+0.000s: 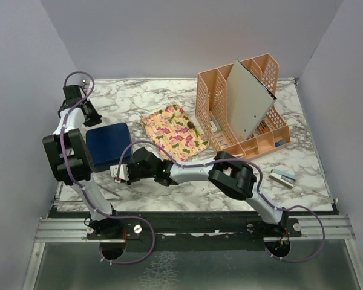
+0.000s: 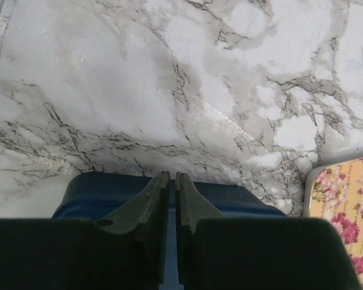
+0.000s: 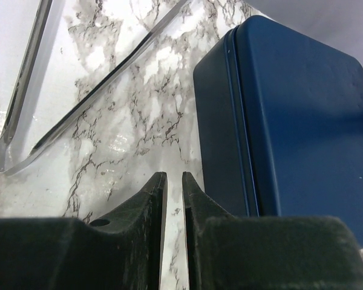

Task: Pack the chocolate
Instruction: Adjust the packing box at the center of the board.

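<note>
The dark blue box (image 1: 109, 147) lies closed, lid on, at the left of the marble table. Only one dark spot, perhaps chocolate, shows on the floral tray (image 1: 174, 132); any other chocolate is hidden. My left gripper (image 1: 92, 119) is shut and empty, just over the box's far edge; in the left wrist view it (image 2: 172, 175) hovers over the box (image 2: 242, 202). My right gripper (image 1: 118, 173) is at the box's near right corner. In the right wrist view it (image 3: 174, 175) is shut, empty and low over the table beside the box (image 3: 302, 115).
Metal tongs (image 3: 78, 109) lie on the table near the right gripper, also in the top view (image 1: 112, 193). A peach desk organizer (image 1: 245, 112) holding a grey board stands at the back right. Small blue-white items (image 1: 283, 176) lie at the right. The floral tray's corner shows in the left wrist view (image 2: 345, 199).
</note>
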